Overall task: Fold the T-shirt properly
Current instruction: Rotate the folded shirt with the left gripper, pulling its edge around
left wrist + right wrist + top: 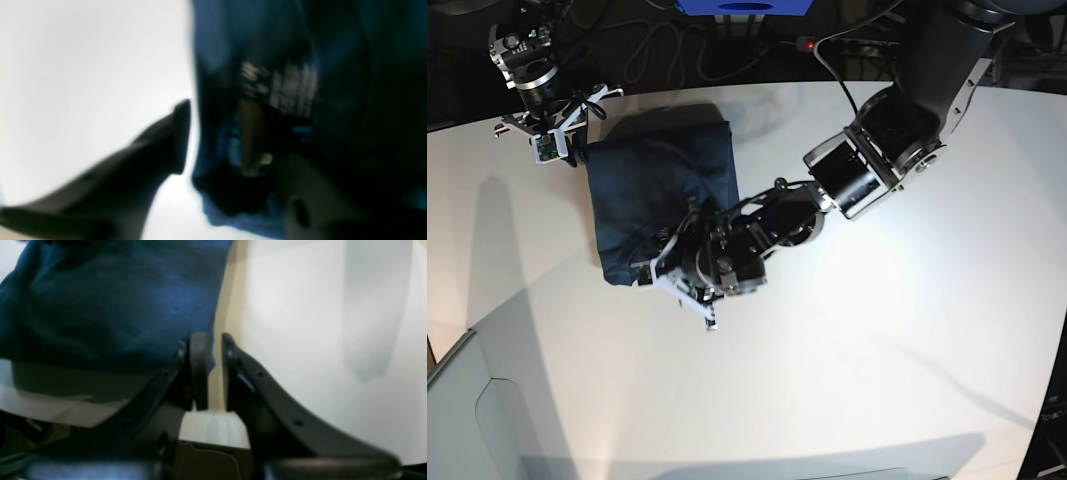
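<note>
The T-shirt [662, 195] already lies as a compact folded rectangle on the tabletop [877, 350], left tool [213, 140] spread apart gripping nothing, right tool [213, 350] nearly closed and empty, so only tidying seems left.

— The white print [283, 86] inside the T-shirt [333, 100]: can you read it?
— No, it's smeared. The left gripper [230, 140] is blurred too; one finger [173, 140] shows, the other is lost against dark cloth.

Left wrist view heavily blurred, bright washed-out table [877, 380], long soft arm shadows, dark background edges
</note>
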